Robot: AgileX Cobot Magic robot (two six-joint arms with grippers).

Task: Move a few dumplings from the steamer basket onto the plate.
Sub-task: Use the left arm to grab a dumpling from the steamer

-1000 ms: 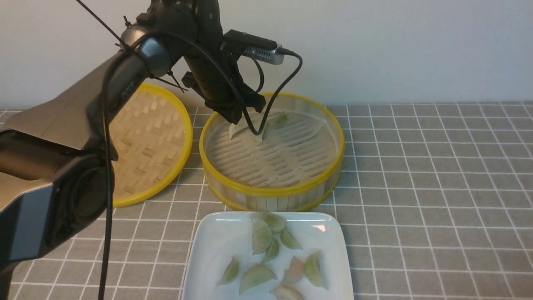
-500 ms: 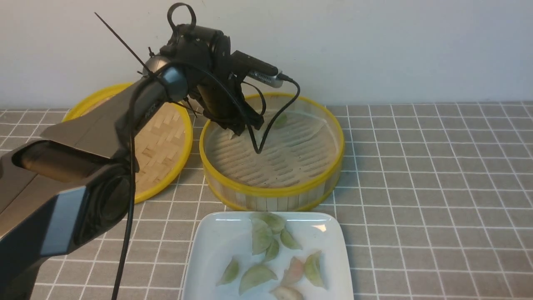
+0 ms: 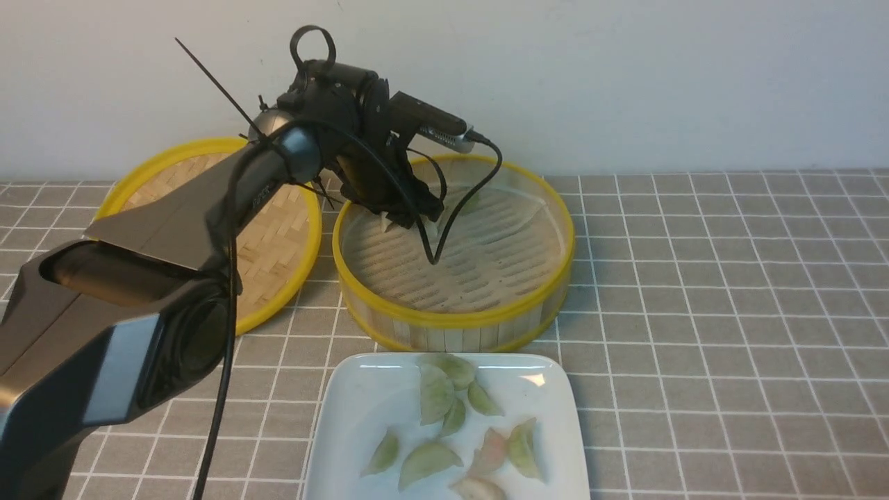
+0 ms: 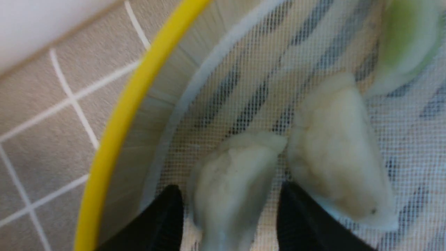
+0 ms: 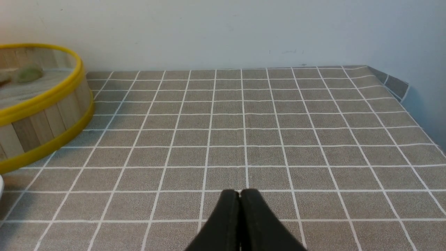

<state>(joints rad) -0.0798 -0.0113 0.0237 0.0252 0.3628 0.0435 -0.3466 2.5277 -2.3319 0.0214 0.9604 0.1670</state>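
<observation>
I'm hanging my left pincer [image 3: 411, 217] low inside the steamer basket [image 3: 455, 321], tips pointing down at the pale liner [image 4: 251, 69]. The jaws are standing apart, released. One cream dumpling [image 4: 231, 181] is lying right between my two black fingers [image 4: 167, 219]. I'm straddling it rather than squeezing it, as far as the wrist view is showing.

A second cream dumpling [image 4: 334, 153] is lying just outside one finger, and its end looks to be touching the end of the first. Beyond that one, farther from my tips, a greenish dumpling [image 4: 404, 45] is resting on the mesh, partly blurred. On the other side of my pincer, the basket's wall and yellow rim are curving past close by.

The plate [image 3: 347, 417] is sitting well apart from this pincer, on the near side of the basket, toward my own base. It is carrying a scatter of dumplings [image 3: 436, 392], mostly pale green with one pinkish, and several are touching each other.

The woven lid [image 3: 278, 243] is leaning against the wall just beside the basket, to the left of the pincer, partly hidden by my arm. A black cable [image 3: 444, 222] is looping down from the wrist camera and dipping into the basket next to my tips.

My right pincer [image 5: 239, 200] is clenched, its two fingers pressing flat together as it hovers over the grey tiled tablecloth [image 5: 278, 139]. The basket is standing well off to its side, with the greenish dumpling showing inside, over the near rim.
</observation>
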